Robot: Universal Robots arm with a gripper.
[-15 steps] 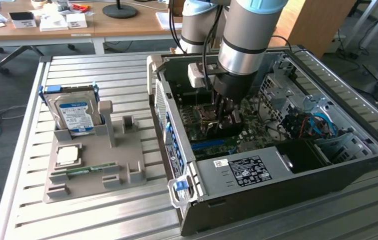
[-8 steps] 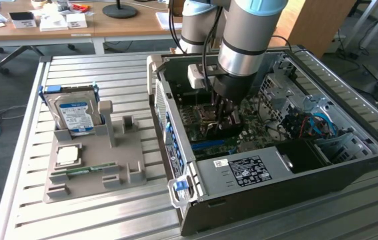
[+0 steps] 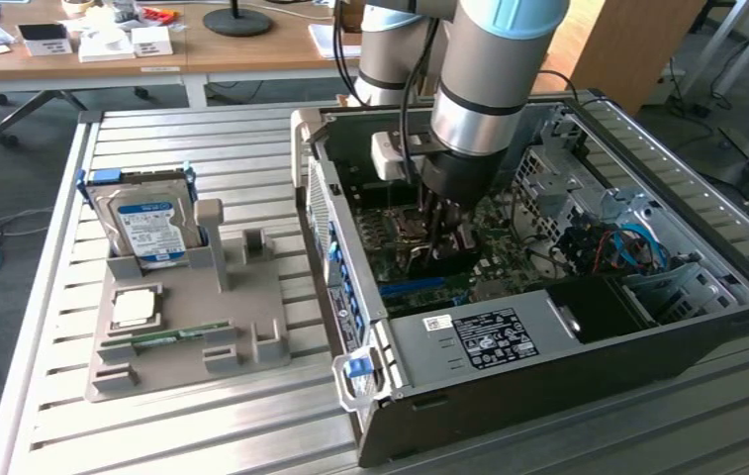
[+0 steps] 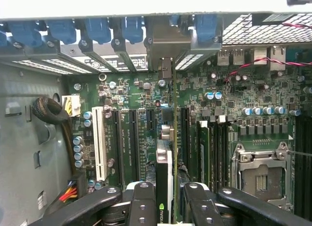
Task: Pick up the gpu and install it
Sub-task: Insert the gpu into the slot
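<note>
Exterior view: the arm reaches down into the open computer case (image 3: 691, 327), which lies on its side on the slatted metal table (image 3: 216, 435). The gripper (image 3: 443, 233) sits low inside the case, just above the motherboard (image 3: 408, 262). A dark flat card, the gpu (image 3: 437, 259), hangs edge-down beneath the fingers, close to the board; whether it is seated cannot be told from here. On the exterior view's left, well apart from the case, a grey parts holder (image 3: 189, 346) stands on the table. It carries a silver hard drive (image 3: 149, 228) with a blue label, standing upright, a square processor (image 3: 134, 309) lying flat, and a narrow green RAM stick (image 3: 179, 336) lying in its groove. The case's power supply (image 3: 487, 341) occupies the near corner, label facing up.

Wrist view: the gripper (image 4: 170, 206) is clamped on the gpu (image 4: 165, 187), with black fingers (image 4: 144, 206) pressed against both faces of the card. The card is seen edge-on, upright, running toward the rear bracket openings (image 4: 165, 60) of the case. It stands in line with the black expansion slots (image 4: 129, 143), beside a white slot (image 4: 100, 143). An empty processor socket (image 4: 261, 175) lies to one side of the card, a bundle of cables (image 4: 51, 111) to the other.
</note>
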